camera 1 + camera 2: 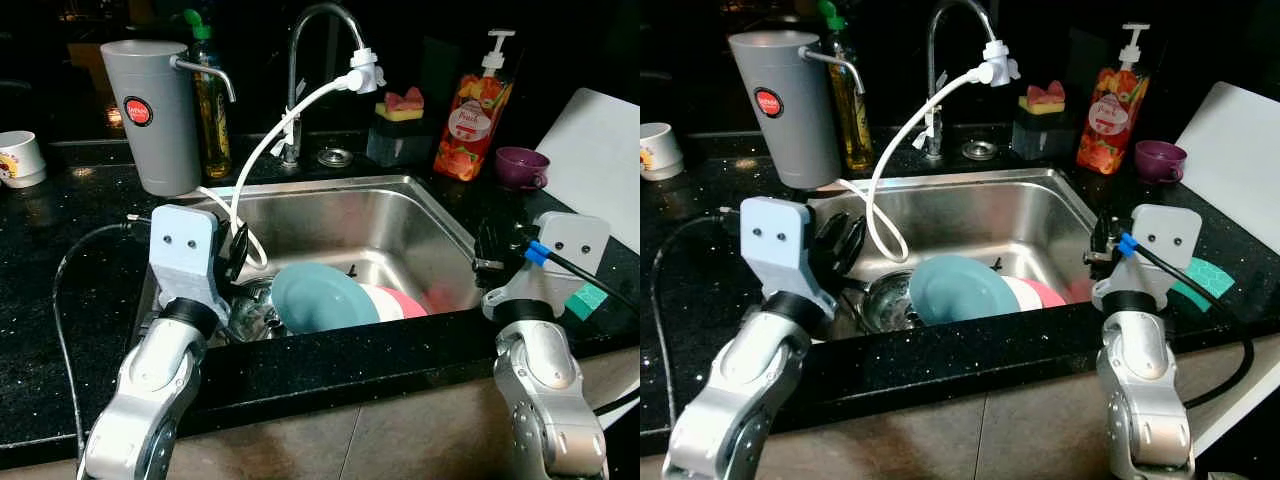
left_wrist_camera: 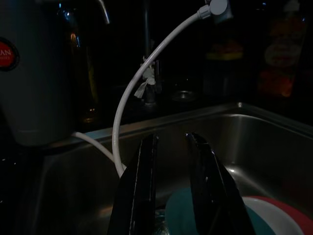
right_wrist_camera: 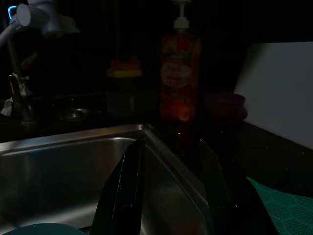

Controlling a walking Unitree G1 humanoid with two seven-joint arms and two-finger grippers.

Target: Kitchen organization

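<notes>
A teal plate [image 1: 320, 297] leans in the steel sink [image 1: 330, 185] over a white plate and a pink plate [image 1: 408, 301]. Beside them on the left lies a metal bowl [image 1: 885, 300]. My left gripper [image 1: 238, 252] hangs over the sink's left side, just above and left of the teal plate. In the left wrist view my left gripper [image 2: 171, 138] is open with nothing between its fingers. My right gripper [image 1: 490, 252] hovers at the sink's right rim. The right wrist view has my right gripper [image 3: 170, 144] open and empty above the sink's corner.
A faucet [image 1: 300, 70] with a white hose [image 1: 265, 150] arches over the sink. Behind stand a grey jug [image 1: 155, 115], an oil bottle [image 1: 212, 100], a sponge holder [image 1: 398, 125], a red soap bottle [image 1: 475, 105] and a purple cup [image 1: 522, 166]. A white board [image 1: 600, 160] and green cloth [image 1: 588, 298] lie right; a white mug [image 1: 18, 158] sits far left.
</notes>
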